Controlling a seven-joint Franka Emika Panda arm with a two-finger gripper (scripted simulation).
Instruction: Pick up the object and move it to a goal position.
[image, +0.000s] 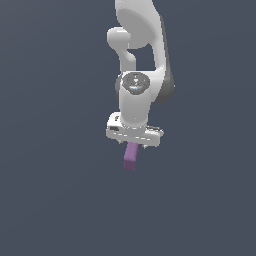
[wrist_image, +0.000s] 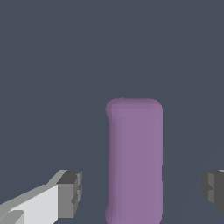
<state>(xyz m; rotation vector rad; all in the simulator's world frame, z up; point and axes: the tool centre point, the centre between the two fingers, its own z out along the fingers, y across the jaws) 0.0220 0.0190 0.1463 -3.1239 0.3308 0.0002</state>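
Observation:
The object, a small purple block (image: 131, 156), lies on the dark grey floor directly under the white arm's hand, and part of it is hidden by the hand. In the wrist view the block (wrist_image: 134, 157) stands lengthwise between the two fingers. My gripper (image: 134, 144) is open in that view (wrist_image: 142, 190). One grey fingertip (wrist_image: 70, 192) and the other fingertip (wrist_image: 213, 186) each stand clear of the block, with a gap on both sides. Nothing is held.
A plain dark grey floor (image: 50, 200) fills both views. The arm's white links (image: 137, 50) rise above the hand in the exterior view. No other objects or goal marker show.

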